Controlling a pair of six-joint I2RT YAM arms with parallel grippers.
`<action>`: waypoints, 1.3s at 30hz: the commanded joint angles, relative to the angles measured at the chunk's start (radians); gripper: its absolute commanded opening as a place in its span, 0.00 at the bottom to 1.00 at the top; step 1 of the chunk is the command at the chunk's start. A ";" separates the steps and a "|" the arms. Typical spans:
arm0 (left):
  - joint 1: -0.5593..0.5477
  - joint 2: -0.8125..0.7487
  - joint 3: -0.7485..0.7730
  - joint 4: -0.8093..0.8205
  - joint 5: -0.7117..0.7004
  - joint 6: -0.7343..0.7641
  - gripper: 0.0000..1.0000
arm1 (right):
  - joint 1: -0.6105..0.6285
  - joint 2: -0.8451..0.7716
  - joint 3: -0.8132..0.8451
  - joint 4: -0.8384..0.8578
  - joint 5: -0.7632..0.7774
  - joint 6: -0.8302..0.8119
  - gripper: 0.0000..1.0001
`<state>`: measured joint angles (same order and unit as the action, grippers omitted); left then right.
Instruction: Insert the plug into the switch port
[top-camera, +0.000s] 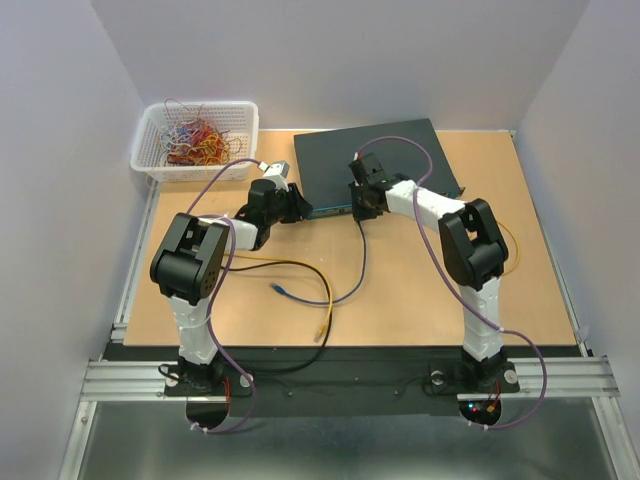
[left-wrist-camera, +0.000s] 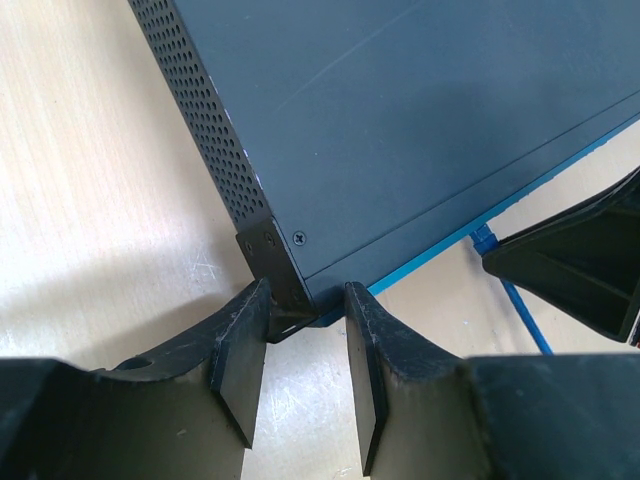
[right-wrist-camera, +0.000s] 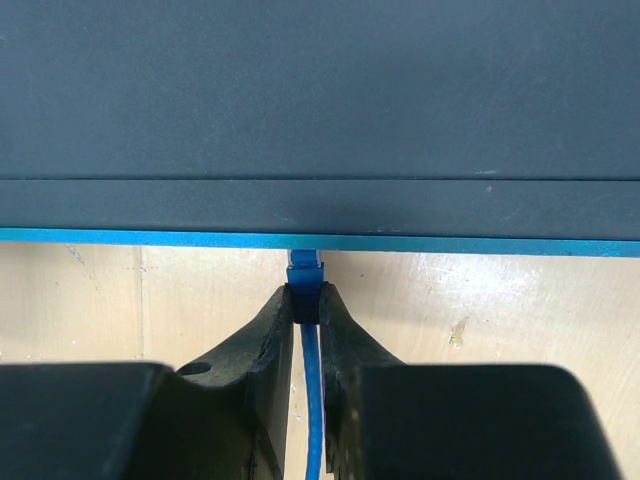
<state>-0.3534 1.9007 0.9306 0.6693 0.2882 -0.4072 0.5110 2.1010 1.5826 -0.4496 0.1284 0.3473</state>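
Okay, right claw (right-wrist-camera: 307, 300) is pressed together on the small blue plastic plug (right-wrist-camera: 305, 270), pinching it at the rear where the thin blue cable (right-wrist-camera: 311, 400) begins. The cable runs back between the fingers toward the wrist. The plug sticks out straight ahead of the fingertips, its long axis in line with the claw's reach and square to the bright blue front edge of the flat dark grey metal switch (right-wrist-camera: 320, 100). Its nose points at the switch face and sits at or just under that edge. The port itself is hidden, so how deep it sits can't be told. Looks like the insertion step, probably late. The coming move is likely a straight push forward with no sideways drift. The right arm is the one on the plug. Left claw (left-wrist-camera: 305, 292) is off at the switch's corner, fingers clamped about it by the black mounting ear (left-wrist-camera: 268, 255), apparently bracing the box.
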 joint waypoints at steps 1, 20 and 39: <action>-0.047 0.028 0.034 0.007 0.058 0.007 0.45 | -0.008 -0.038 0.085 0.106 0.043 0.010 0.01; -0.047 0.035 0.039 0.003 0.057 0.010 0.45 | -0.005 -0.053 0.096 0.101 0.025 0.030 0.00; -0.047 0.038 0.037 0.004 0.054 0.010 0.44 | 0.024 -0.099 0.112 0.088 0.085 0.022 0.00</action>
<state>-0.3534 1.9034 0.9325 0.6712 0.2890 -0.4011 0.5262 2.0747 1.6081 -0.4721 0.1688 0.3691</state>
